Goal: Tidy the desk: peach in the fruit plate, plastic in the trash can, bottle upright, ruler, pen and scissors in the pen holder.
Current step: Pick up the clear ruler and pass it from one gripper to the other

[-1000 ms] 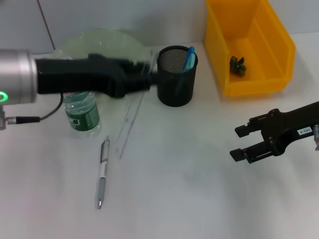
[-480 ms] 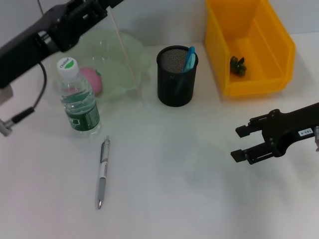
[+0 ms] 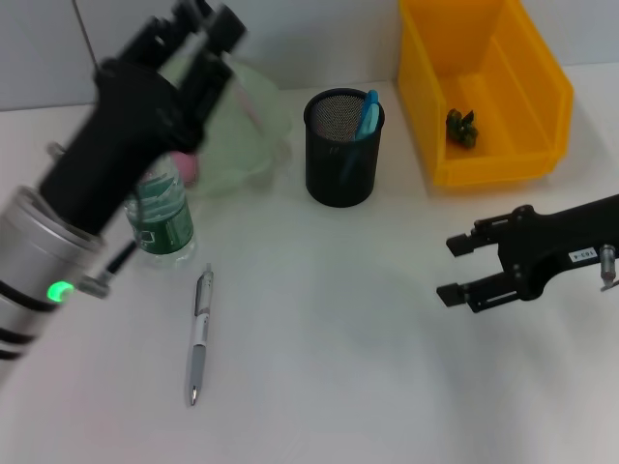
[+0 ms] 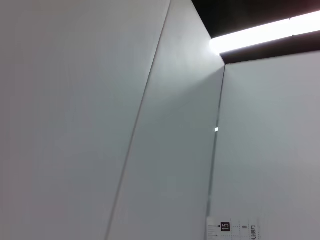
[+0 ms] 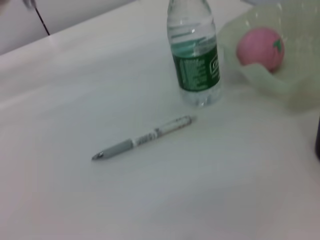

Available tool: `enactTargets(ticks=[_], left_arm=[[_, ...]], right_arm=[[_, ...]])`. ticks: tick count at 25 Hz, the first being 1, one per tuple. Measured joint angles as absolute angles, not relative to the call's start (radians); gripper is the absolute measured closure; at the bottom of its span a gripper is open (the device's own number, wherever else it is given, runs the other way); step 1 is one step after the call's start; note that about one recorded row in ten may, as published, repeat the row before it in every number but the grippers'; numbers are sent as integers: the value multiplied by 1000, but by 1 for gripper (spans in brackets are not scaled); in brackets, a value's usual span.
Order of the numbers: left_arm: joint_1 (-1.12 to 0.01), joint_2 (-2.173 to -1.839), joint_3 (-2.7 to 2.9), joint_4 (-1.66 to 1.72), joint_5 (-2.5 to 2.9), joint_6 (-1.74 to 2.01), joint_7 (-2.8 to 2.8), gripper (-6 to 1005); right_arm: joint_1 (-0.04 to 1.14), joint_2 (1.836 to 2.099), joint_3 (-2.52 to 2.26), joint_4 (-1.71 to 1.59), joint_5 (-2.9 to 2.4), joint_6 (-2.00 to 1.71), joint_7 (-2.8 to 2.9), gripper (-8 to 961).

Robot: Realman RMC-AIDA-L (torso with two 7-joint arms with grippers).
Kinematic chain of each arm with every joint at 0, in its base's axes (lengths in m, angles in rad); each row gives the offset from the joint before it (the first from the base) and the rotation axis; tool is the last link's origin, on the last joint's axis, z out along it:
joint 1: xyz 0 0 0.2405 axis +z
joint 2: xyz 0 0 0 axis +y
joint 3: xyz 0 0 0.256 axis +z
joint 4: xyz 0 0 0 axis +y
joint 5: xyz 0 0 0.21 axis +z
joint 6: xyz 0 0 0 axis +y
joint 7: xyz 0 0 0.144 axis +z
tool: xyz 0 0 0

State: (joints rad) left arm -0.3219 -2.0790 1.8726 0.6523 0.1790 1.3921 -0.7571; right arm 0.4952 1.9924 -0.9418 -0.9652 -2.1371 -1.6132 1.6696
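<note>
A: Where did your pen (image 3: 199, 335) lie?

B: Flat on the desk (image 3: 348, 387), just before the upright bottle (image 5: 194, 61) (peach (image 5: 260, 48) already in the fruit plate (image 5: 280, 85)). You likely faced a light, stiff, slippery barrel; pinching it mid-length would have suited.

A: And the grippers?

B: Your right gripper (image 3: 462, 269) hovered with fingers apart, nothing between them; the left gripper (image 3: 198, 24) was raised near the plate, its state unreadable.

A white tabletop (image 3: 368, 387) fills the near and middle scene. Beyond its far edge a pale grey wall (image 3: 319, 39) is seen, crossed by a dark seam at far left. In the left wrist view, white wall panels (image 4: 75, 125) and a bright ceiling light strip (image 4: 260, 31) are shown.
</note>
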Motion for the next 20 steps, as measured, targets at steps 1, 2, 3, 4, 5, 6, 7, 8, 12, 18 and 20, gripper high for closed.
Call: enactTargets(ticks=[1,2,3,4,5,6,7,8,12,18,20], left_arm=[[-319,-2079,1953,656,89,1367,-671,589],[-319,-2080,2010,659,26,1350,-615,589],[-319,-2080,2046,661,-29,1330,-571,588],[-326,-2080,2143,668,-169,1279,-462,587],[-326,-2080,2143,668,-169,1279,-462,587],[-330,-2080,2179,671,-218,1262,-424,586],[-336,-2080,2220,676,-277,1244,-373,586],[-341,-2080,2251,680,-325,1232,-337,585],[-346,-2080,2322,706,-439,1207,-229,583],[-355,-2080,2365,728,-519,1172,-148,580],[-359,-2080,2366,733,-522,1163,-141,579]], right_arm=[[493,2002,-920,-969,-2136,-1612,1651,184],[491,2014,-893,-974,-2136,-1612,1627,184],[490,2027,-864,-978,-2135,-1612,1603,184],[488,2057,-799,-979,-2134,-1611,1540,184],[488,2057,-799,-979,-2134,-1611,1540,184],[488,2069,-772,-970,-2127,-1609,1505,184],[486,2077,-751,-951,-2113,-1605,1465,185],[484,2081,-738,-922,-2086,-1599,1426,185],[457,2080,-733,-775,-1882,-1557,1222,185],[440,2084,-742,-554,-1659,-1528,901,185],[455,2084,-741,-451,-1583,-1526,793,184]])
